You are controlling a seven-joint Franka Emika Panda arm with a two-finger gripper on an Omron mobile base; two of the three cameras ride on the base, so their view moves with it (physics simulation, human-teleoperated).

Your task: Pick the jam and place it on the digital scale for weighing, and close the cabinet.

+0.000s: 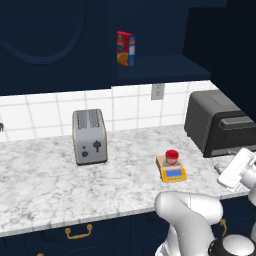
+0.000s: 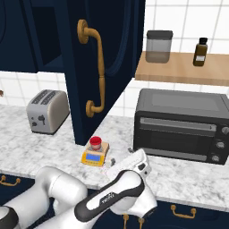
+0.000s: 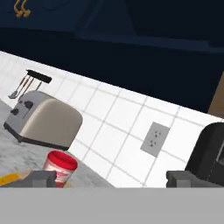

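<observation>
The jam [image 1: 171, 156], a small jar with a red lid, stands on the yellow digital scale [image 1: 173, 173] on the marble counter. The jam [image 2: 95, 143] and the scale [image 2: 94, 157] sit just in front of the open cabinet door [image 2: 114, 53], which has a brass handle [image 2: 97, 67]. My gripper [image 1: 223, 169] hovers open over the counter to the right of the scale, apart from the jar, with nothing between its fingers. In the hand view the jam [image 3: 61, 167] appears beside the left fingertip [image 3: 39, 178], with a corner of the scale [image 3: 8, 179] below it.
A silver toaster [image 1: 90, 136] stands to the left on the counter. A black toaster oven [image 1: 220, 122] is at the right, close to my hand. A cereal box [image 1: 125, 48] stands on the open cabinet's shelf [image 1: 165, 67]. A wooden shelf [image 2: 183, 69] carries a canister and a bottle.
</observation>
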